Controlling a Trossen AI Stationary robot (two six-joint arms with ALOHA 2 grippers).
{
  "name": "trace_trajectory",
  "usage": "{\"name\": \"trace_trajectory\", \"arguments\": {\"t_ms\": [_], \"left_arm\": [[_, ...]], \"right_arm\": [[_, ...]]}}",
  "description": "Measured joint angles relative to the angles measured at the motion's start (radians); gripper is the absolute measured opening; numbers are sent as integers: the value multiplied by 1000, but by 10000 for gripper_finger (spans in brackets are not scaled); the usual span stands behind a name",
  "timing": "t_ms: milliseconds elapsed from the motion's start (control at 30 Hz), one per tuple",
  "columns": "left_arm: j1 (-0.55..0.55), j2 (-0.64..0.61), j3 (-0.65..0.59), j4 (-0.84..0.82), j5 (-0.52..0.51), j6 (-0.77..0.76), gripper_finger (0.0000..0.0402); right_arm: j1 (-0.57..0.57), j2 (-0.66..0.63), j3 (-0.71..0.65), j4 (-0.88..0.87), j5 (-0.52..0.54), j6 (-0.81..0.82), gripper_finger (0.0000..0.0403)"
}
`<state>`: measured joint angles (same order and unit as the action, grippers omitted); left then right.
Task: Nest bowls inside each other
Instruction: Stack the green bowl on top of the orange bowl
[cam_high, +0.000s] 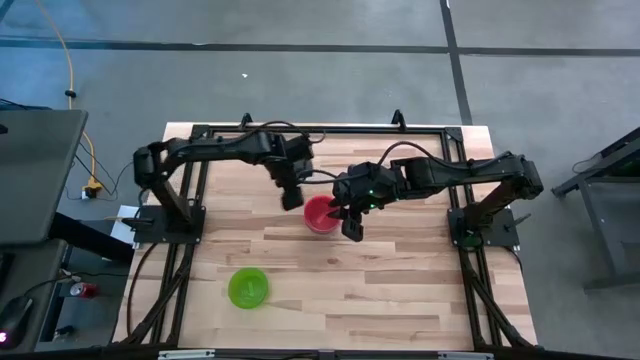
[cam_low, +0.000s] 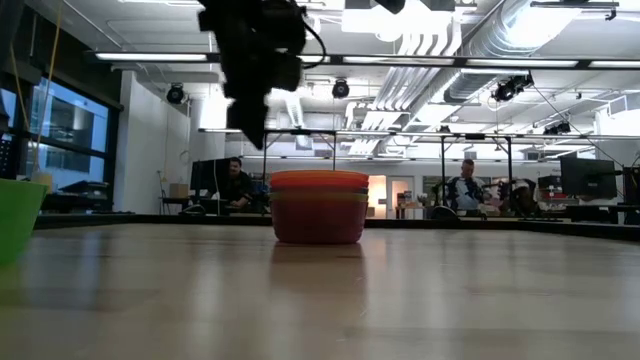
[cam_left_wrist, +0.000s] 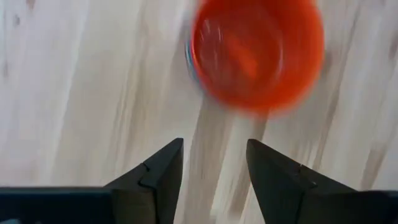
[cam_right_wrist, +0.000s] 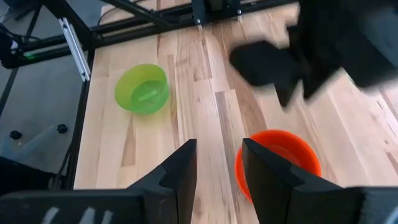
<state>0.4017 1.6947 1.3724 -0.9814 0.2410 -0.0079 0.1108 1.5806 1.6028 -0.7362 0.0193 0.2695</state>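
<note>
Nested stack of bowls (cam_high: 320, 213): sitting mid-table, red-orange bowl on top, layered rims showing in the low view. Green bowl (cam_high: 248, 287): lying well apart from the stack, toward the front edge, not yet nested. Likely handling: light, thin, slippery plastic; best pinched at the rim. Left gripper (cam_high: 291, 198): hovering just beside the stack, fingers parted, holding nothing. Right gripper (cam_high: 352, 228): hanging at the stack's other side, likewise parted, empty. No legible writing.

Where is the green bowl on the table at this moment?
In the high view the green bowl stands alone on the left arm's side of the table, near the front edge, well apart from the stack of bowls at the middle, where both grippers are.
</note>
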Motion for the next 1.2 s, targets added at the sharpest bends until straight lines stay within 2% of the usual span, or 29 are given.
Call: {"name": "trace_trajectory", "arguments": {"t_ms": [100, 200, 367, 500, 600, 833, 1067, 1200], "left_arm": [[-26, -61, 0, -124, -41, 107, 167], [-57, -130, -16, -168, -47, 145, 168], [-136, -256, -96, -164, -46, 136, 168], [-216, -341, -213, -151, -44, 73, 168], [-283, -397, -314, -104, -51, -2, 168], [-447, -473, -500, 87, -75, -210, 168], [-572, -484, -566, 223, -137, -327, 168], [-624, -484, -598, 310, -167, -384, 168]], "right_arm": [[8, 0, 0, -14, 0, -8, 119], [16, 0, 0, -12, 0, -31, 119], [29, 0, 0, -14, 0, -79, 119], [37, -5, 0, -16, 0, -115, 119], [37, -25, -1, -6, 13, -135, 119], [36, -125, -1, 38, 118, -205, 119], [38, -260, -2, 115, 137, -323, 119], [36, -368, -90, 165, 139, -326, 119]]}}
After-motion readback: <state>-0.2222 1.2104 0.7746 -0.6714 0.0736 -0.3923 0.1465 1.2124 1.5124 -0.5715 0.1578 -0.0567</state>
